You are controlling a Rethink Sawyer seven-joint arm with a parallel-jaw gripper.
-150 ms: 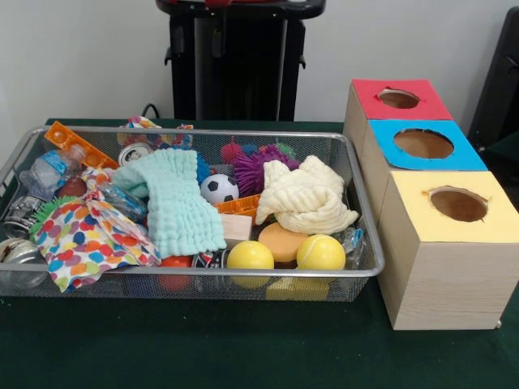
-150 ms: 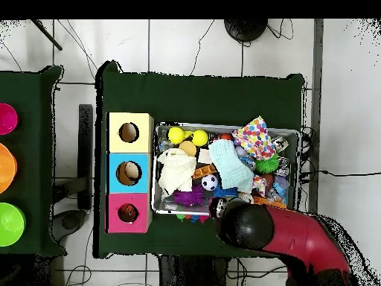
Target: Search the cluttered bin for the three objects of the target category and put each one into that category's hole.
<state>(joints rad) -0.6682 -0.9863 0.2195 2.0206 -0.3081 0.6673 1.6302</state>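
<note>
Bin (image 1: 369, 243) of wire mesh sits on the green table (image 1: 203, 348), full of toys and cloths. Two yellow balls (image 1: 250, 255) lie at its 6 o'clock edge in the front view, with a cream cloth (image 1: 306, 198) behind them and a small soccer ball (image 1: 219, 189) near the middle. Three boxes with holes, red (image 1: 422, 101), blue (image 1: 466, 154) and yellow (image 1: 503, 219), stand at 3 o'clock. From above, the red arm (image 2: 298, 238) covers its gripper, so I cannot tell if it is open.
</note>
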